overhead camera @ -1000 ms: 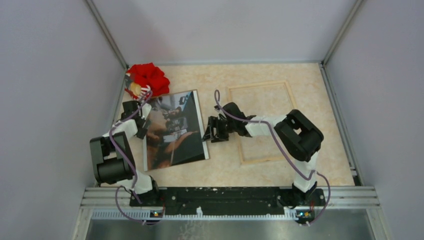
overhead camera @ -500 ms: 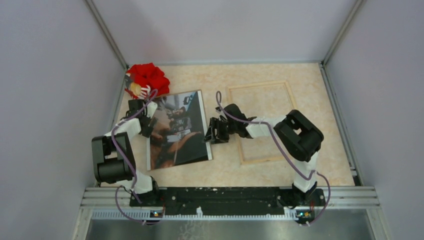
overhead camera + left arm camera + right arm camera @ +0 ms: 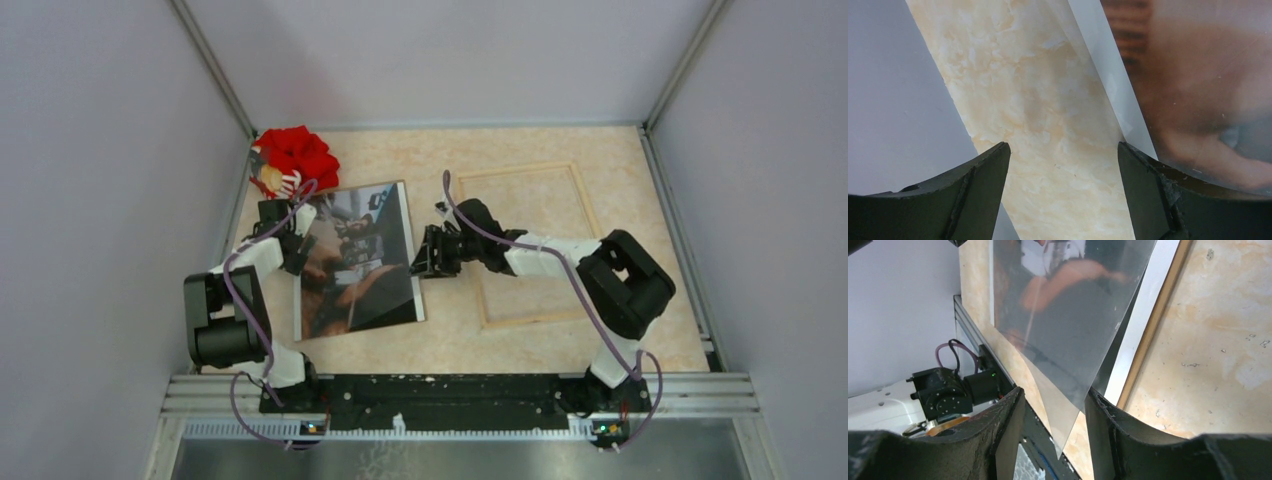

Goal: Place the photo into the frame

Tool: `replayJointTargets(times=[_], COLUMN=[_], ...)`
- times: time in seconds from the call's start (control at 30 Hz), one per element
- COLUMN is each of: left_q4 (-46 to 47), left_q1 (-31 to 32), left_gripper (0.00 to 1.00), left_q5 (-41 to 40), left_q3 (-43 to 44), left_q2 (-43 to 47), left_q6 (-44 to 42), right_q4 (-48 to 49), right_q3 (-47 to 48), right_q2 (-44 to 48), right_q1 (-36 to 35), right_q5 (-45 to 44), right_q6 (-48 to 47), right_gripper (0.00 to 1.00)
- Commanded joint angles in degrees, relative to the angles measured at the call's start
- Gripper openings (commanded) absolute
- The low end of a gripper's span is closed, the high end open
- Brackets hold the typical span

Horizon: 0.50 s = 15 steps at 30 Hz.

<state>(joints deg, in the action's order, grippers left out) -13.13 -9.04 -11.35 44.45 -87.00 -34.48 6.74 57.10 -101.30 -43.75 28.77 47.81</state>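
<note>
Where grey walls (image 3: 100,150) close in, beige tabletop (image 3: 450,342) bearing photo (image 3: 355,260)

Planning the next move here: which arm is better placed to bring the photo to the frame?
Right. The right gripper brackets the photo's edge with open fingers, on the side facing the frame. The left gripper stands open over the table beside the photo's opposite edge.

frame (image 3: 516,170) rail partly under right arm (image 3: 545,258), photo (image 3: 1208,75) cropped

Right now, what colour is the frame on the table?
The frame is light natural wood, best seen in the top view.
</note>
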Motion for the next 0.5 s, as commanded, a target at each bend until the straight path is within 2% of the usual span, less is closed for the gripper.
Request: replayJointTargets(times=[0.0, 0.1, 0.27, 0.3, 0.4, 0.47], left_q4=[-2.89, -3.40, -4.54, -4.85, -5.90, -6.33], left_q1=[0.77, 0.77, 0.71, 0.76, 0.75, 0.78], left_gripper=[0.87, 0.87, 0.87, 0.87, 0.87, 0.87], left_q5=[4.31, 4.65, 5.18, 5.32, 5.93, 6.15], left_q3=[-1.63, -1.17, -0.64, -0.41, 0.36, 0.60], left_q2=[-0.48, -0.32, 0.35, 0.51, 1.29, 1.59], left_q6=[0.82, 0.90, 0.99, 0.99, 1.01, 0.93], right_q4=[-0.58, 0.64, 0.04, -0.31, 0.53, 1.90], right_q3=[1.87, 1.81, 3.27, 3.94, 5.10, 5.42], right_q2=[1.88, 0.37, -2.83, -3.43, -4.63, -5.27], right_q1=[-0.06, -0.10, -0.07, -0.03, -0.04, -0.13], right_q5=[-0.04, 0.28, -0.46, -0.35, 0.73, 1.63], right_q6=[0.57, 1.45, 1.59, 1.66, 2.43, 3.49], right_gripper=[0.48, 0.42, 0.13, 0.10, 0.09, 0.20])
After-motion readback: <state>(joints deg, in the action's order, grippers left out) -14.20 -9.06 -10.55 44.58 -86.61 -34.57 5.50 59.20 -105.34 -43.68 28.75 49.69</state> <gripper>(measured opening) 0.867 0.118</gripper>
